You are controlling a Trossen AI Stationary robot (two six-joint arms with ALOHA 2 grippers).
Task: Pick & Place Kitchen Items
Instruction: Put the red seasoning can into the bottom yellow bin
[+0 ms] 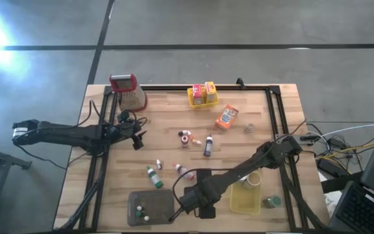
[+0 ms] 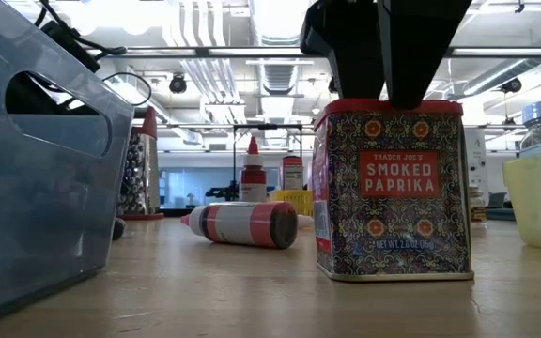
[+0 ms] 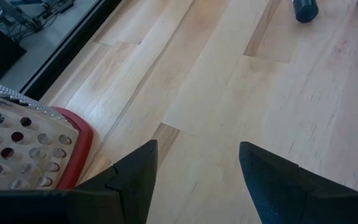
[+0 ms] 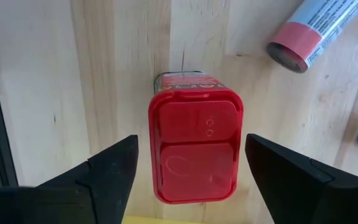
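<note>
A red-lidded tin (image 4: 194, 149) labelled smoked paprika (image 2: 393, 188) stands upright on the wooden table near its front edge. My right gripper (image 4: 191, 146) hangs just above it, pointing straight down and open. One finger stands off each side of the lid, and neither touches it. In the high view this gripper (image 1: 197, 195) covers the tin. A small bottle with a pink band (image 2: 242, 223) lies on its side close by. My left gripper (image 3: 197, 155) waits open at the table's left (image 1: 138, 140), beside the metal grater (image 3: 23, 143), with nothing between its fingers.
A grey tray (image 1: 151, 207) sits left of the tin and a yellow basket (image 1: 245, 198) right of it, both at the front edge. Another yellow basket (image 1: 202, 96) with boxes stands at the back. An orange box (image 1: 226, 117) and several small bottles (image 1: 186, 138) lie mid-table.
</note>
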